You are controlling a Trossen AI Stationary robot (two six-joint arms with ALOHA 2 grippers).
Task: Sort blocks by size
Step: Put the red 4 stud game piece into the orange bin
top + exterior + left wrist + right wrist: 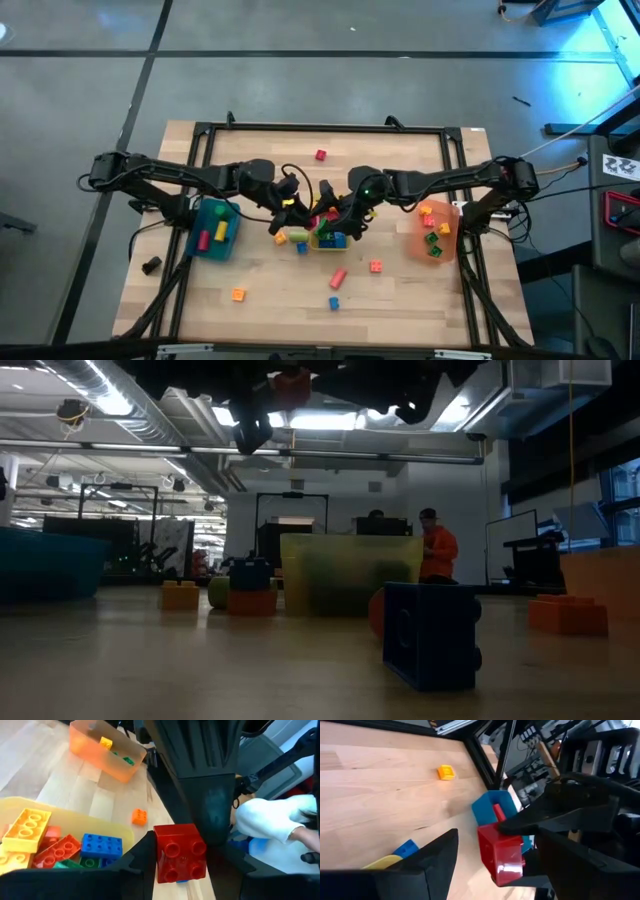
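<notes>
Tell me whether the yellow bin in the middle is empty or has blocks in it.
It has blocks in it. The left wrist view shows the yellow bin holding a yellow brick, a blue brick and a red brick.

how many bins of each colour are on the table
blue bin: 1
yellow bin: 1
orange bin: 1
total: 3

Both dark arms are stretched inward from the table's sides and met at its middle, where the left gripper (180, 865) is closed on a red block (180, 852) and the right gripper (495, 857) is held with fingers parted on either side of that block.
</notes>
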